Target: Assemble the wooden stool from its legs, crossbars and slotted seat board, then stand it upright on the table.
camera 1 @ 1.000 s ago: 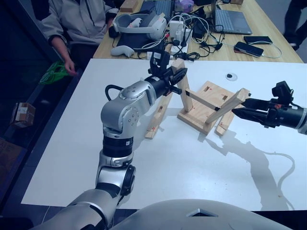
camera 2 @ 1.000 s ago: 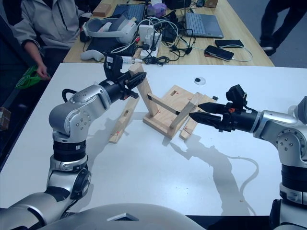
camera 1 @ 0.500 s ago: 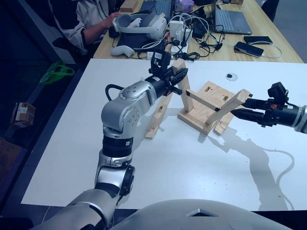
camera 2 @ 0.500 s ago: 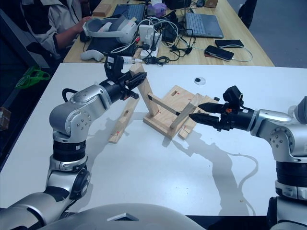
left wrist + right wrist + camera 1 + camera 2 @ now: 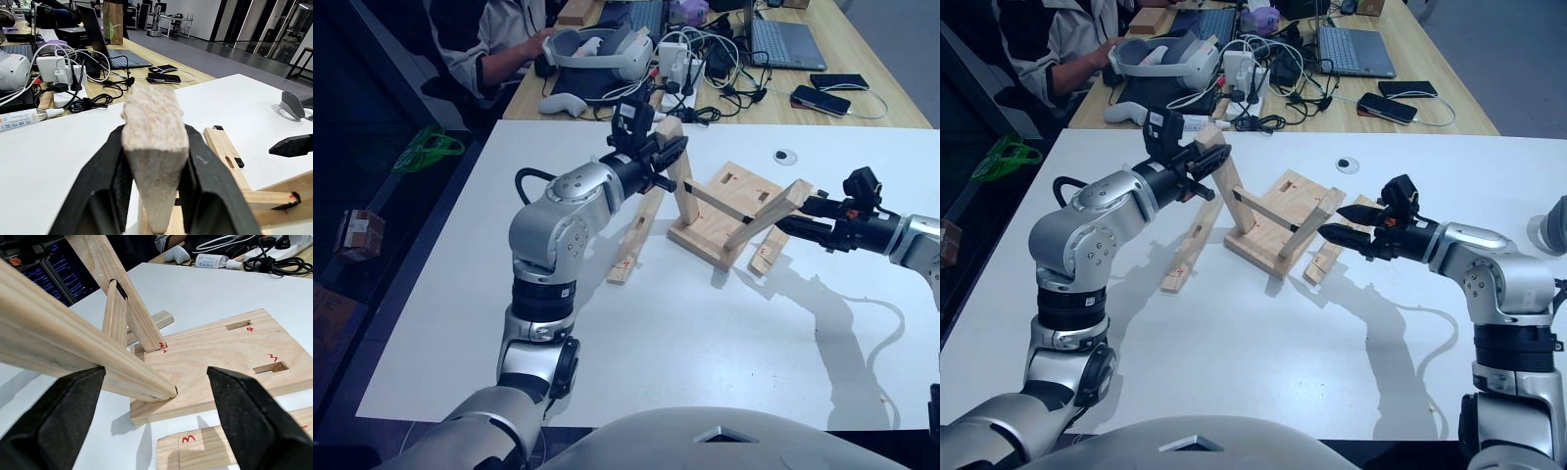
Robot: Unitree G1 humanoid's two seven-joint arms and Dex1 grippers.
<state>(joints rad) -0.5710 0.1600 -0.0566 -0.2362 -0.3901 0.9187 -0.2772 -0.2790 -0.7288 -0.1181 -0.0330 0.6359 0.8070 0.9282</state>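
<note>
Wooden seat board [image 5: 220, 357]: pale raw plank, flat and rectangular, with small oblong slots cut in it and red pen marks beside them; it lies near the middle of the white bench [image 5: 705, 343]
Left leg [image 5: 1224, 186]: square-section light timber, slanting up from a slot in the board
Right leg [image 5: 1310, 223]: same timber, leaning, with its lower end at the board's near edge
Crossbar [image 5: 1268, 209]: thin wooden bar joining the two legs partway up
Loose leg [image 5: 1190, 245]: lies flat on the bench just left of the board
Notched piece [image 5: 1332, 257]: lies flat beside the board's right edge
Left end effector [image 5: 155, 137]: black fingers clamped on both faces of the left leg's rough-sawn upper end
Right end effector [image 5: 1330, 219]: tapered black fingers spread wide with the right leg's upper end outside them, off to one side; whether either finger touches the wood cannot be told
</note>
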